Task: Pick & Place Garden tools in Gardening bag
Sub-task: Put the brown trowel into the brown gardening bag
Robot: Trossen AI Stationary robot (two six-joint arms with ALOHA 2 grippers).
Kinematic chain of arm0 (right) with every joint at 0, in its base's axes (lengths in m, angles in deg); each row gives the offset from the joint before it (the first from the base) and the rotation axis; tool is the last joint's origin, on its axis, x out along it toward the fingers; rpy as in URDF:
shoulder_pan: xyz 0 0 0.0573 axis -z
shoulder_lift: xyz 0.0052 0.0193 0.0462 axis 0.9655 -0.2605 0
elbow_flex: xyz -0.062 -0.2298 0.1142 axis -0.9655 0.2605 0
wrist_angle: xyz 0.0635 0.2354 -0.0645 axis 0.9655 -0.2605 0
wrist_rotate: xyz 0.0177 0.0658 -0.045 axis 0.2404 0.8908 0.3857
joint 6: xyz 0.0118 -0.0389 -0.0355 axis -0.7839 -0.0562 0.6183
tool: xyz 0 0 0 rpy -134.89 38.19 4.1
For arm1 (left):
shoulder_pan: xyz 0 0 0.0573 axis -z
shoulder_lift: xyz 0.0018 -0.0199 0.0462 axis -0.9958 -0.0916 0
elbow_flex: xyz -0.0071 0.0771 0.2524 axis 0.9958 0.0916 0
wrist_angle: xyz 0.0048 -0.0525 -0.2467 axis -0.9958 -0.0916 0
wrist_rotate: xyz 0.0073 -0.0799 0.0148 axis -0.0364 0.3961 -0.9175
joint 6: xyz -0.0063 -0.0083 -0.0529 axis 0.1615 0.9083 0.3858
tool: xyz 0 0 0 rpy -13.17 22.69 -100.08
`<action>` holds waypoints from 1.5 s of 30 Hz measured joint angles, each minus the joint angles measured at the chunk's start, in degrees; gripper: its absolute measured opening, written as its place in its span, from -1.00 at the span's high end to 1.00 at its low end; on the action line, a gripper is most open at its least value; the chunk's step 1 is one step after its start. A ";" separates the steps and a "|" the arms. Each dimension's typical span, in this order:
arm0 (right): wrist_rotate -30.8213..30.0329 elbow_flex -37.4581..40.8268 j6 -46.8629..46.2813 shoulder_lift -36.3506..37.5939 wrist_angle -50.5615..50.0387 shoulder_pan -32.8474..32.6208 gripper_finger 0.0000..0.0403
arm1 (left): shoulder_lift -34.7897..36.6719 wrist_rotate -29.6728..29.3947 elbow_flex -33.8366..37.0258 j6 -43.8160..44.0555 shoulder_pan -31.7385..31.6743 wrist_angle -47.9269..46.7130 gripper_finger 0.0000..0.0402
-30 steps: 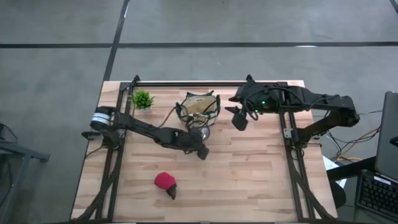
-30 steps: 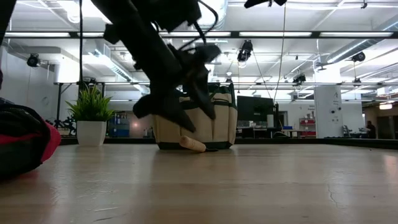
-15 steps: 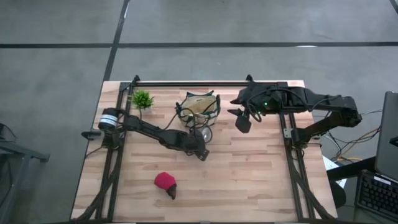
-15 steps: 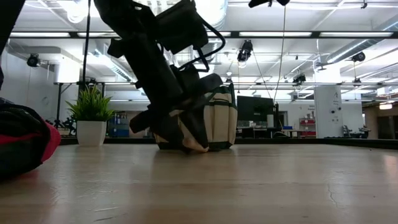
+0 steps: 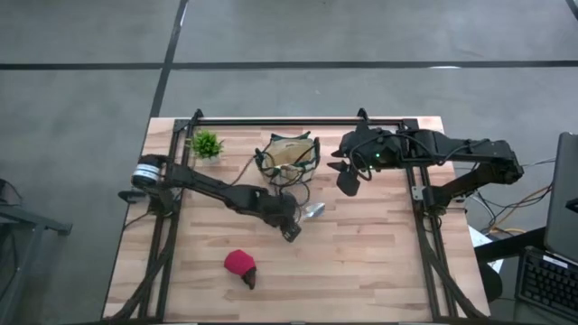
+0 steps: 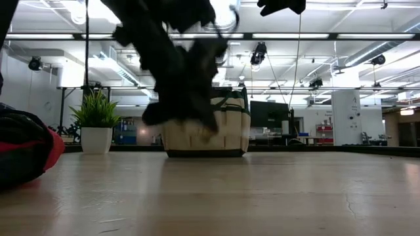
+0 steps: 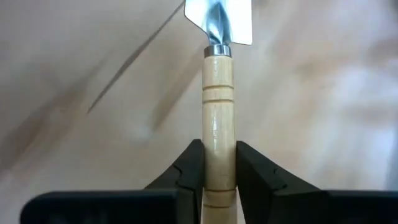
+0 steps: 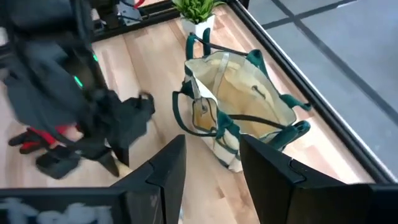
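From where I stand, the gardening bag (image 5: 289, 155) sits toward the back of the wooden table (image 5: 379, 262), its mouth open upward, with a small potted plant (image 5: 207, 144) off to one side of it near the back rail.

The left gripper (image 5: 291, 230) is just in front of the bag, on the side nearer the table's front edge. Its two dark fingers (image 7: 189, 168) are clamped against the wooden handle of a trowel (image 7: 219, 124), one on each side. The silver blade (image 5: 313, 210) sticks out past the gripper, angled to the right and slightly back, and looks to be off the tabletop, though I cannot tell how far.

The right gripper (image 5: 346, 181) hangs in the air just beside the bag on the side away from the plant, its fingers (image 8: 168, 171) spread apart with nothing between them.

Well in front of the bag, near the table's front edge, lies the red rounded item (image 5: 239, 263) with its dark tip (image 5: 249, 280) pointing away from the bag.
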 joint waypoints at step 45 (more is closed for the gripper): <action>9.00 -1.44 -22.49 -9.61 31.76 2.40 0.78 | 37.07 -26.20 -0.38 -26.88 2.59 -9.71 0.66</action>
